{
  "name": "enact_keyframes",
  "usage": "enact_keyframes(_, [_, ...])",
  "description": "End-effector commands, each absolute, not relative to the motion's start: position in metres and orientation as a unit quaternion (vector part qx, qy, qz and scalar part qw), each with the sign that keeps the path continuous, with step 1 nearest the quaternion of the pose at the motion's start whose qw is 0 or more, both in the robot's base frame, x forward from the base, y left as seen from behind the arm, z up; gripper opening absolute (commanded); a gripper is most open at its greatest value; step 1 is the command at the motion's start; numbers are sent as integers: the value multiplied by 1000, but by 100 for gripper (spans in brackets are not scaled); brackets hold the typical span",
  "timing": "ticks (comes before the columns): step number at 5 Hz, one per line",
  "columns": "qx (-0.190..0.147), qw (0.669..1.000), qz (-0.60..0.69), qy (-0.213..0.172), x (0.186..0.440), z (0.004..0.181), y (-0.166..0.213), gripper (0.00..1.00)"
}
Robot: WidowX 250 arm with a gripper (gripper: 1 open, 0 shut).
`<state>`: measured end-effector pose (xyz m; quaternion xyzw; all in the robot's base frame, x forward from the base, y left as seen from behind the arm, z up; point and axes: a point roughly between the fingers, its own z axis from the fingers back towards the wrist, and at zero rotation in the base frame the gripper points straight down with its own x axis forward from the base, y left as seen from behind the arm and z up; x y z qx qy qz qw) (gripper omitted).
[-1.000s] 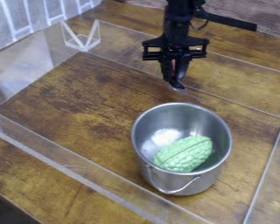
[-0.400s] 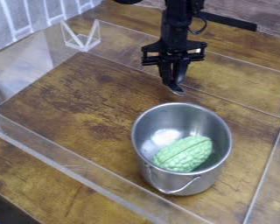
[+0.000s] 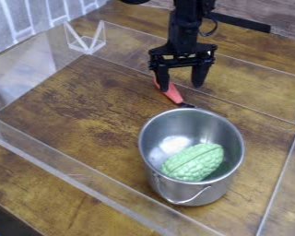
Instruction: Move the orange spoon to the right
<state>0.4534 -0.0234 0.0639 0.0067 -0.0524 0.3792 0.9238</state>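
1. Red-orange and slim, the handle of the spoon lies on the wooden table, slanting from beneath the gripper towards the metal pot. The bowl end is dark and small in this view, just beside the pot's far rim.

2. The pincer is released: its two dark fingers stand spread, with the handle close to one of them (whether they touch, I cannot tell). Nothing appears to be held.

3. My judgement is that the spoon has either just been set down or is about to be picked up; this view alone does not settle which.

4. If the spoon is already placed, the arm should rise straight up. A sideways departure could let a fingertip catch the handle and turn it.

5. If it still needs moving, closing from here could miss or pinch only an edge, because the handle seems off-centre between the fingers.

6. The pot is the other hazard. Swinging the spoon low past it could knock the bowl against the rim, or nudge the pot with the green bumpy vegetable inside.
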Motion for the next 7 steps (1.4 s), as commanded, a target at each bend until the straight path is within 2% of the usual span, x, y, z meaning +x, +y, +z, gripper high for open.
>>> enact_keyframes(1, [-19,915,390,-102,461,103,-27,100])
enact_keyframes(4, [-8,902,424,-84,460,69,-24,100])
enact_keyframes(5, [-8,897,433,-86,461,74,-22,100])
enact_keyframes(6, [-7,897,434,-88,463,78,-20,0])
enact_keyframes(7, [-2,899,429,-94,464,88,-18,0])
